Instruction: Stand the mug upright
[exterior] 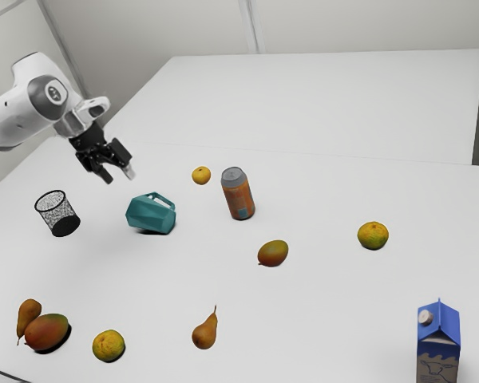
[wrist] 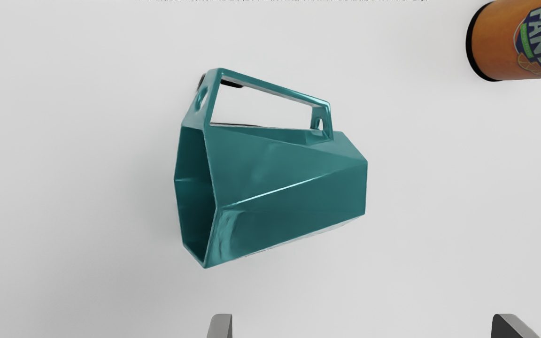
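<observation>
Mug (exterior: 150,215), teal and faceted, lies on its side on the white table (exterior: 303,327); in the wrist view its mouth (wrist: 195,188) faces away from the orange can (exterior: 238,197), and its handle (wrist: 275,87) is on the side away from the gripper (exterior: 118,175); the gripper is above the table near the mug, its two fingers spread wide with nothing held between them. Near the mug are the black mesh cup (exterior: 64,226) and a small yellow-orange fruit (exterior: 201,175); the can (a Fanta, by its label) stands just past that fruit; a mango (exterior: 273,253) lies beyond, toward the exterior view's right. Farther from the gripper come a lone pear (exterior: 205,333), a mottled citrus (exterior: 108,345), and a second mango (exterior: 47,332) beside another pear (exterior: 29,315); another citrus (exterior: 373,235) and the blue milk carton (exterior: 438,339) are well apart from the mug.
</observation>
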